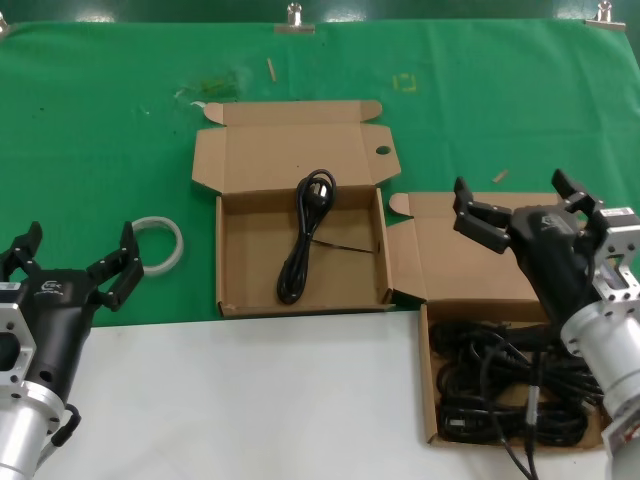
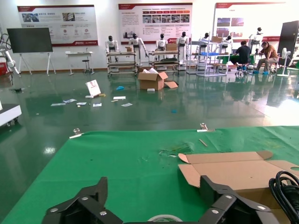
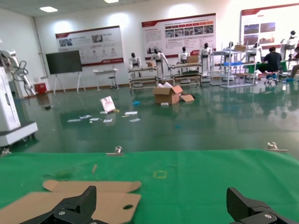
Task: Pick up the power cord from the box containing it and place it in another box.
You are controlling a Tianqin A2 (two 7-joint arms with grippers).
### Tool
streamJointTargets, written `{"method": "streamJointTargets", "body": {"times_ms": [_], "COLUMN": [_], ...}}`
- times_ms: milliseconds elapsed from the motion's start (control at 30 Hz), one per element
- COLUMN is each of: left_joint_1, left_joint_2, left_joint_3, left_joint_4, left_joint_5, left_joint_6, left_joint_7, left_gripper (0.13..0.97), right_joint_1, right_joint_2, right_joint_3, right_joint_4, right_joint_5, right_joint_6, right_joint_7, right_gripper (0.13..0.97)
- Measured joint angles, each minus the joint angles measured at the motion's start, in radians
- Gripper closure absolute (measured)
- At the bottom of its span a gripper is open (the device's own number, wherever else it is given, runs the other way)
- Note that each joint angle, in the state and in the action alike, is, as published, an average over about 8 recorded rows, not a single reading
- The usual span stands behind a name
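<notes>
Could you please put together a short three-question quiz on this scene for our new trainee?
1. True or false: the box nearer the left gripper holds a single power cord.
2. Which gripper hangs above the box packed with many black cords? A) left B) right
3. Fill in: the white ring lies on the ____ cloth.

Key:
1. True. One looped cord lies alone in that box.
2. B. The right gripper is open over its lid area; the left gripper, also open, stays beside the ring.
3. Green.
</notes>
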Motion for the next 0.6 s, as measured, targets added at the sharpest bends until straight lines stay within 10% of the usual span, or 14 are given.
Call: {"method": "streamJointTargets", "body": {"times_ms": [600], "left_joint_1": [0.0], "left_joint_2": [0.0], "left_joint_3": [0.0], "left_joint_4": [0.0], "left_joint_5": [0.0], "left_joint_6": [0.0], "left_joint_7": [0.0], "left_gripper": [0.217], "right_joint_1": [-0.14], "right_joint_2": [0.051], "right_joint_3": [0.018], "right_joint_4": [0.143], "right_joint_5": [-0.174], "right_joint_6": [0.104], "right_joint_7": [0.12], "right_gripper": [0.129]}}
